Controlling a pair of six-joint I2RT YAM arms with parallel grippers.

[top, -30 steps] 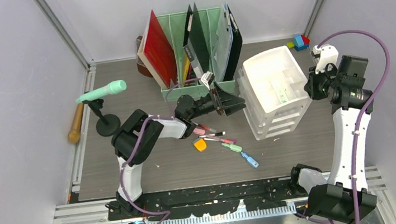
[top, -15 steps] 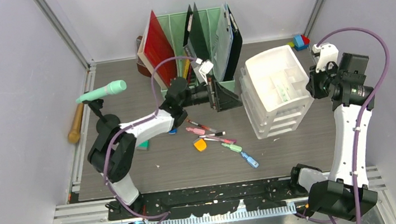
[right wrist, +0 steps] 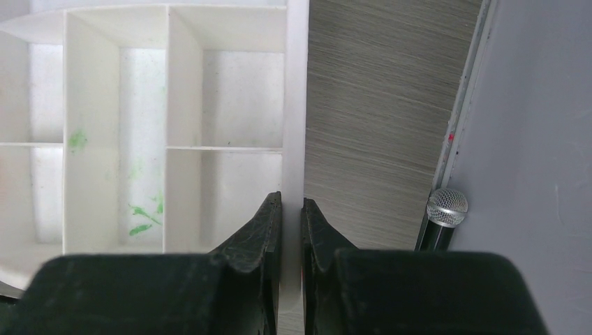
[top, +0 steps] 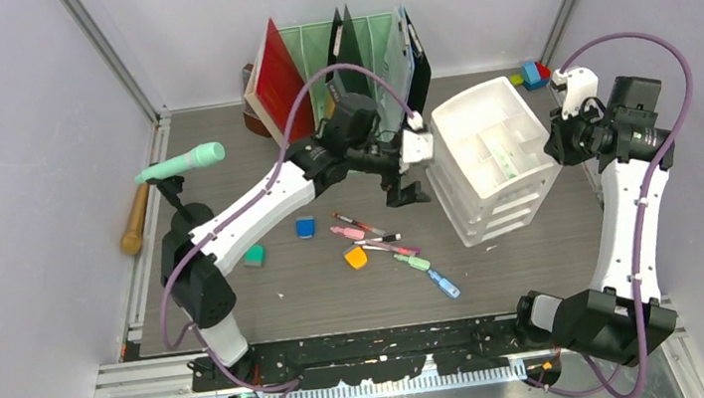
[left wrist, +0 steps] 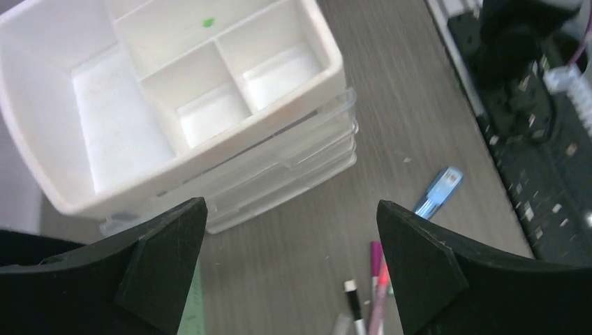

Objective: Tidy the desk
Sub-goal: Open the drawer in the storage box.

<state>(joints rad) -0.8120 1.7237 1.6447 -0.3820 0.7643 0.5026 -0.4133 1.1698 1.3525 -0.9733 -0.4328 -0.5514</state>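
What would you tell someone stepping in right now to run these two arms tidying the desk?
Left gripper: open, empty, hovering beside the white drawer unit.
Right gripper: shut on the unit's top rim.
Done: folders stand in the green file rack.
To do: pens, an orange piece, a blue block and a blue clip lie loose on the desk.

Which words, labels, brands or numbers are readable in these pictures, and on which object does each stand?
No text is readable.
Any print on the pens is too small to tell.
The white drawer unit shows only green stains, no letters.
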